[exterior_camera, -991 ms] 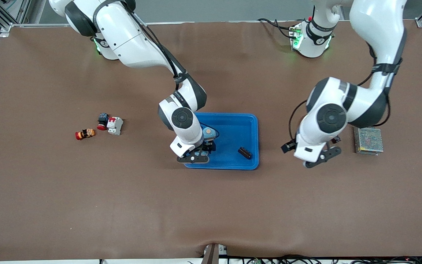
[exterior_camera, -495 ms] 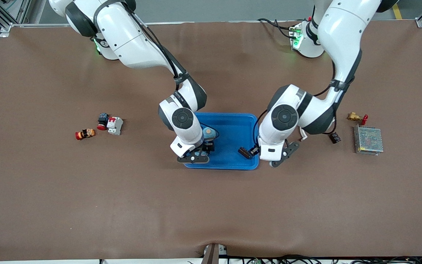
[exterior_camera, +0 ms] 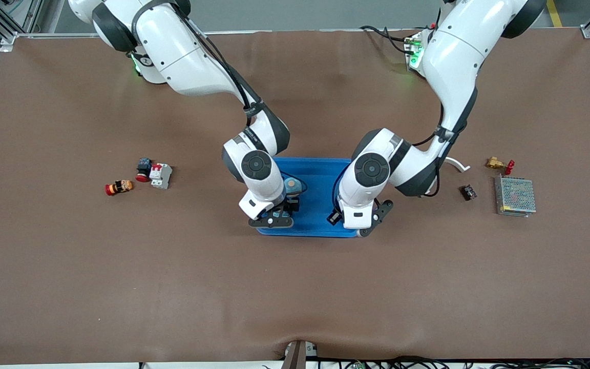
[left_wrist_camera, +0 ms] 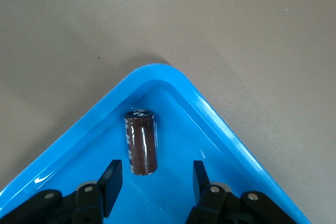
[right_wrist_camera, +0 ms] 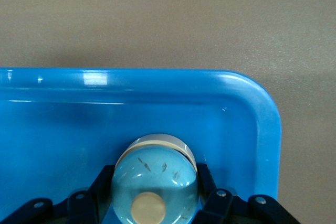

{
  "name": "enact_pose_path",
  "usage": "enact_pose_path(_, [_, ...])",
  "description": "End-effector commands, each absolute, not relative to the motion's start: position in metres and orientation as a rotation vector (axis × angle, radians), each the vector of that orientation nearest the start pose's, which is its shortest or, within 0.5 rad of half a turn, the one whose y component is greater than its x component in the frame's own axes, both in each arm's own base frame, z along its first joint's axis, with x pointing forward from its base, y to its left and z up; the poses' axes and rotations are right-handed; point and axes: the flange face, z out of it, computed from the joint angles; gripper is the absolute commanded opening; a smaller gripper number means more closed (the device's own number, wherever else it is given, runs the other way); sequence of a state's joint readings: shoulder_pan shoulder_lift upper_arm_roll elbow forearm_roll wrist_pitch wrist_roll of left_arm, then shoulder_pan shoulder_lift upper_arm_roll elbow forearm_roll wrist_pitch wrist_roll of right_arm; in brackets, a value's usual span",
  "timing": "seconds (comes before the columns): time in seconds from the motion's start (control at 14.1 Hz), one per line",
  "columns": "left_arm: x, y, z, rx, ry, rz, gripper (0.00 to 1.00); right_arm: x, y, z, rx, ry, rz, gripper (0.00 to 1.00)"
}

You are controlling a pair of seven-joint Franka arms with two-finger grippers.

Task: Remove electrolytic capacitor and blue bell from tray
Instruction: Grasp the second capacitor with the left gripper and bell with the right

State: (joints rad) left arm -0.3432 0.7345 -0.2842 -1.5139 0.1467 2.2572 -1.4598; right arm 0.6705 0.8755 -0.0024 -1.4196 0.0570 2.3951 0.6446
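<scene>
In the front view, a blue tray (exterior_camera: 320, 177) is seen at the middle of the table, with both grippers lowered over it. The right gripper (exterior_camera: 280, 207) is placed over the tray's end toward the right arm's side, with the pale blue bell (exterior_camera: 292, 185) partly visible under the wrist. The left gripper (exterior_camera: 349, 218) is held over the tray corner nearest the camera at the left arm's end.

In the left wrist view, the brown capacitor (left_wrist_camera: 140, 141) is shown lying on its side inside the tray (left_wrist_camera: 231, 135), close to the rounded corner. The left gripper (left_wrist_camera: 156, 179) is partly open and holds nothing; one end of the capacitor lies between the fingertips (left_wrist_camera: 111, 178) without being touched.

In the right wrist view, the bell (right_wrist_camera: 156, 179) is clamped between the fingers (right_wrist_camera: 206, 183) of the right gripper (right_wrist_camera: 156, 187), inside the tray (right_wrist_camera: 262, 129) near its corner.
</scene>
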Motion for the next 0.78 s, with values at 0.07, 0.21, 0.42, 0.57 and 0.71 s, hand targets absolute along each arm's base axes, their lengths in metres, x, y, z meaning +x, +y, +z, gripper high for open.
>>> enact_pose_path(0.07, [0.602,-0.397,0.227,-2.945,-1.292,0.068,0.62,0.581,0.465,0.207,-3.040,0.035,-0.122,0.57])
enact_pose_path(0.21, [0.601,-0.396,0.219,-2.934,-1.292,0.079,0.62,0.579,0.462,0.211,-3.064,0.033,-0.076,0.57])
enact_pose_path(0.42, [0.596,-0.397,0.202,-2.908,-1.299,0.101,0.62,0.586,0.457,0.239,-3.075,0.037,-0.051,0.57])
enact_pose_path(0.57, [0.594,-0.397,0.195,-2.892,-1.307,0.106,0.62,0.598,0.443,0.260,-3.077,0.009,-0.040,0.57])
enact_pose_path(0.71, [0.594,-0.396,0.194,-2.891,-1.303,0.101,0.59,0.616,0.415,0.283,-3.084,-0.055,-0.004,0.57])
